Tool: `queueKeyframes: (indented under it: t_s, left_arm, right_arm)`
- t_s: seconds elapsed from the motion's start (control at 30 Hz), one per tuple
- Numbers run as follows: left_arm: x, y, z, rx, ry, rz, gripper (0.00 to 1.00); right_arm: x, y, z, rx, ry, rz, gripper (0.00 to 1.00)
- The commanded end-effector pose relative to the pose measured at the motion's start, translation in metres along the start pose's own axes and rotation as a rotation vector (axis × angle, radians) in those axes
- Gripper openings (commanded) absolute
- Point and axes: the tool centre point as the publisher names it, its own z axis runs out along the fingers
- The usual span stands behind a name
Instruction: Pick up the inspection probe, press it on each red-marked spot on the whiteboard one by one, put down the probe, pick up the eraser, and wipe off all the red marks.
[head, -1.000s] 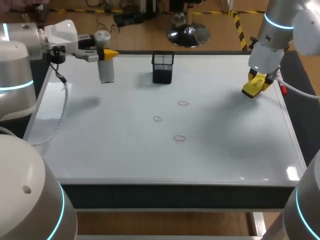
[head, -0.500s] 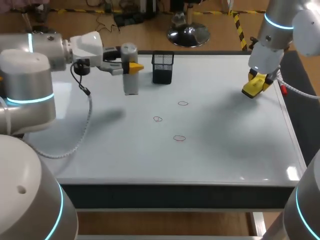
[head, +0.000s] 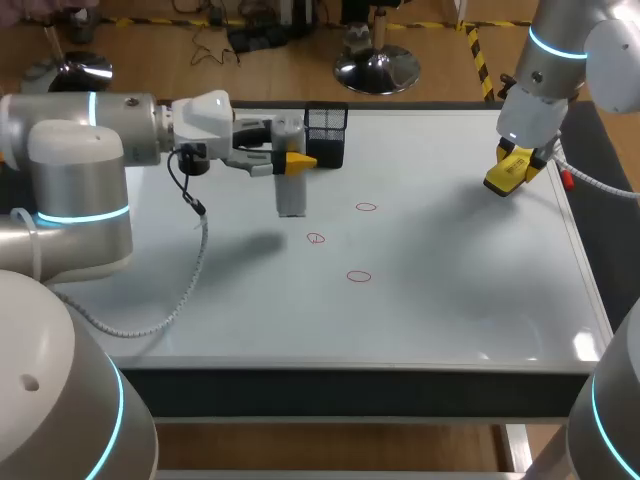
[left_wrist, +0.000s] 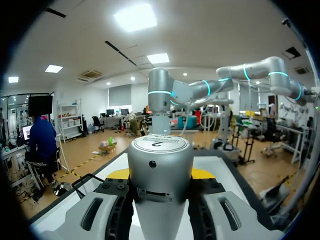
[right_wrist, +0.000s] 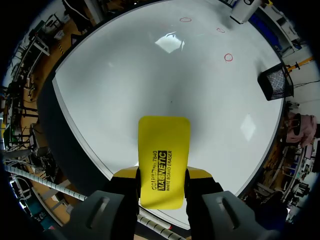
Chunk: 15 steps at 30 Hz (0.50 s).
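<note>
The probe (head: 290, 195) hung upright over the whiteboard (head: 450, 290)
The left gripper (head: 290, 160) was clamped on it near three red marks (head: 316, 238); the right gripper (right_wrist: 162, 174) pinched the yellow eraser (right_wrist: 164, 145) by the board's right edge

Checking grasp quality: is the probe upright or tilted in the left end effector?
Upright. The probe stands with its grey body vertical, clamped between the yellow tips of the left end effector.

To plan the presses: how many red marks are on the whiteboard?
3. Far red drawn mark right of the grey cylindrical probe; middle red mark by the probe's lower end; near red mark toward the whiteboard's front edge. None seems hidden.
</note>
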Motion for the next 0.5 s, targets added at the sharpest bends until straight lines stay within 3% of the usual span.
queueKeyframes:
  t_s: [0.03,0.5]
  left_arm:
    - [-0.004,0.010,0.016,0.003,0.025,-0.013,0.00]
    - [0.003,0.025,0.030,-0.003,0.062,-0.030,0.00]
  right_arm:
    - [0.000,-0.001,-0.001,0.001,0.003,-0.002,0.00]
    - [0.000,-0.001,-0.001,0.001,0.003,-0.002,0.00]
